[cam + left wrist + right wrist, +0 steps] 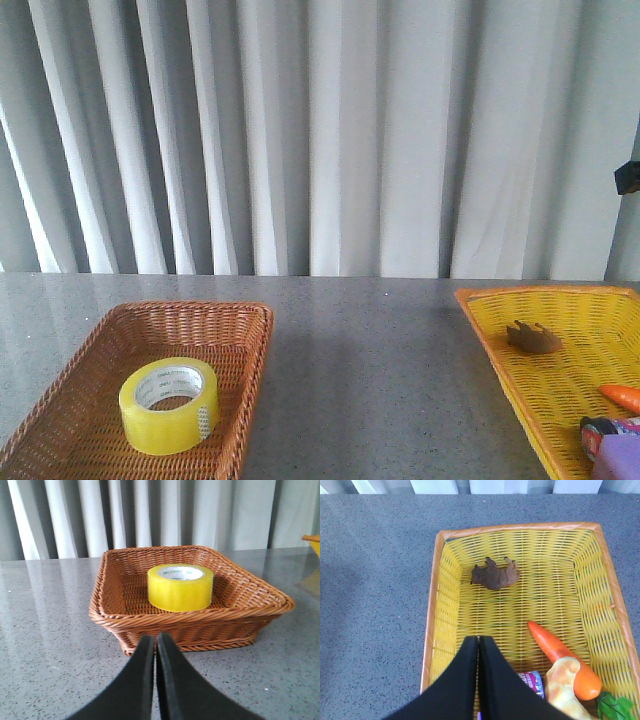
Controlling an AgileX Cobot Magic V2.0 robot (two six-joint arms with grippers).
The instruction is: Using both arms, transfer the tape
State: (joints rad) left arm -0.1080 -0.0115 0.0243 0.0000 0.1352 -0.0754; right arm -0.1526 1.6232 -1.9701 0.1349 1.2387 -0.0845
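- We see a grey speckled table (360, 350) with long white curtains (320, 130) behind it, filling the top half of the front view.
- At the lower left of the front view sits a brown wicker basket (60, 420). The tape (170, 404) lies flat inside it, near the middle, its hole facing up.
- In the left wrist view our left gripper (155, 642) is pressed closed with nothing in it. It hangs low in front of the near wall of the brown basket, not touching it. The tape shows just above it in the picture.
- At the lower right of the front view is a yellow basket (500, 345). It holds a small brown toy animal (532, 338), a toy carrot (565, 657) and other small things we cannot make out.
- In the right wrist view our right gripper (478, 644) is also pinched closed and empty, hanging over the yellow basket.
- We think the job is done, as the tape lies let go in the brown basket.
- Next, we think the left gripper need only stay clear of the tape. The right one can stay at rest.
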